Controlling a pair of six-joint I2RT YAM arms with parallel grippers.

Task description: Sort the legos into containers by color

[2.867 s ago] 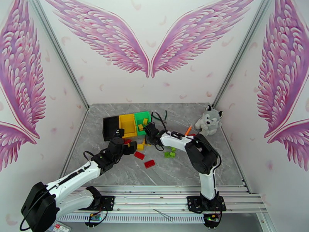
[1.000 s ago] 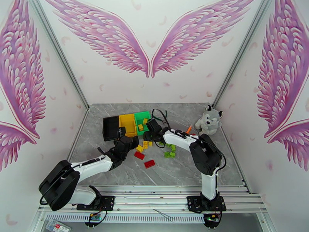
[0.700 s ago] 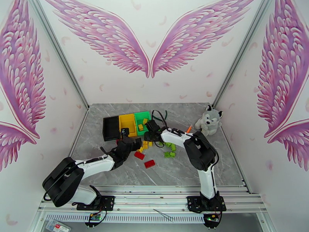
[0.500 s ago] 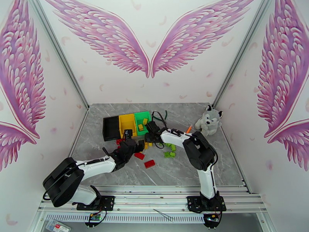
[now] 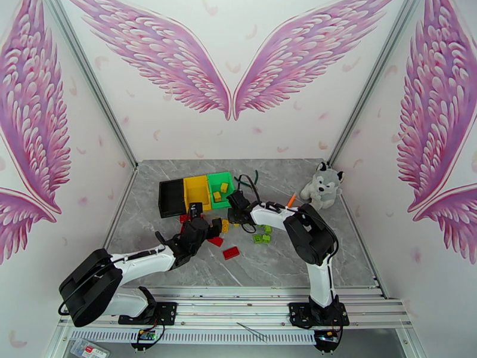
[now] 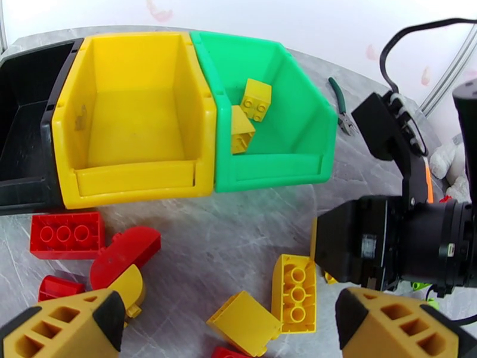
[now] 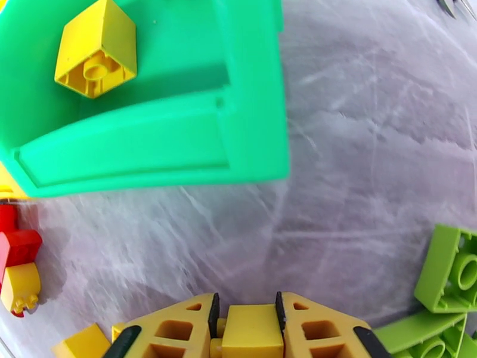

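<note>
Yellow brick (image 7: 250, 335) is pinched tight between the right gripper's (image 7: 245, 308) fingers, just on the near side of the green bin (image 7: 149, 150), low over the grey marbled tabletop (image 7: 358, 144). The left gripper (image 6: 229, 322) hangs with jaws spread wide and nothing between them, above loose yellow bricks (image 6: 293, 290) near the yellow bin (image 6: 137, 177). Red bricks (image 6: 65, 234) lie left, in front of the black bin (image 6: 24, 114). Two yellow pieces (image 6: 256, 99) sit inside the green bin. Lime green bricks (image 7: 453, 269) lie to the right.

Glossy plastic containers (image 6: 268, 171) and legos (image 6: 293, 293) rest on a smooth marbled table (image 6: 238, 234).
</note>
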